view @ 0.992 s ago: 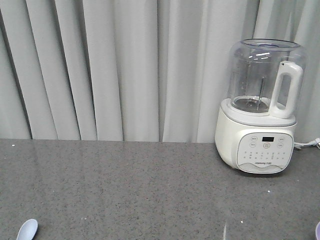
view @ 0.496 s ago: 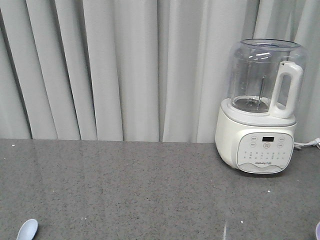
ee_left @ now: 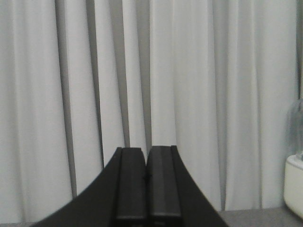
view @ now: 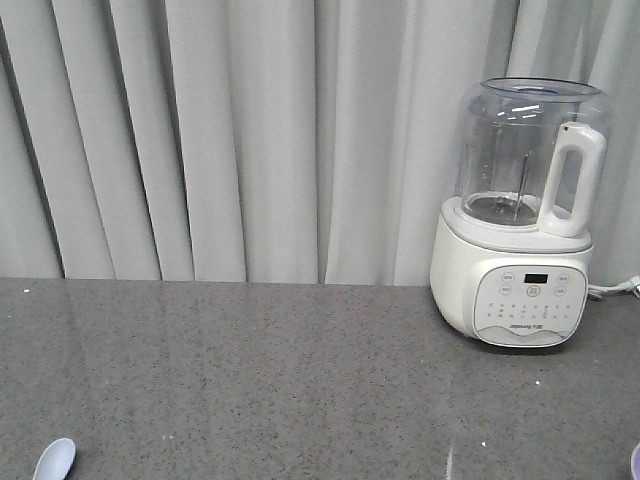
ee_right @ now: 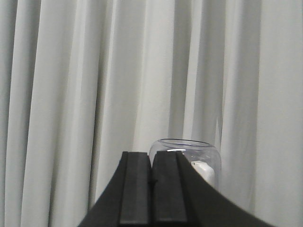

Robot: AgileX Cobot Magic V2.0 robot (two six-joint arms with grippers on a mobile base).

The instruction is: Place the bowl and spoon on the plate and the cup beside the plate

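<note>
Only the tip of the pale blue-white spoon (view: 54, 461) shows, at the bottom left edge of the front view on the grey counter. A sliver of the lavender bowl (view: 635, 458) peeks in at the bottom right edge. The plate and the cup are out of view. My left gripper (ee_left: 146, 150) is shut with nothing between its black fingers and points at the curtain. My right gripper (ee_right: 152, 155) is likewise shut and empty, raised and facing the curtain with the blender jar behind it. Neither gripper appears in the front view.
A white blender (view: 520, 215) with a clear jar (ee_right: 186, 160) and a white handle stands at the back right of the speckled grey counter (view: 280, 380). Its cord (view: 615, 290) trails off to the right. Pale pleated curtains (view: 250, 140) hang behind the counter.
</note>
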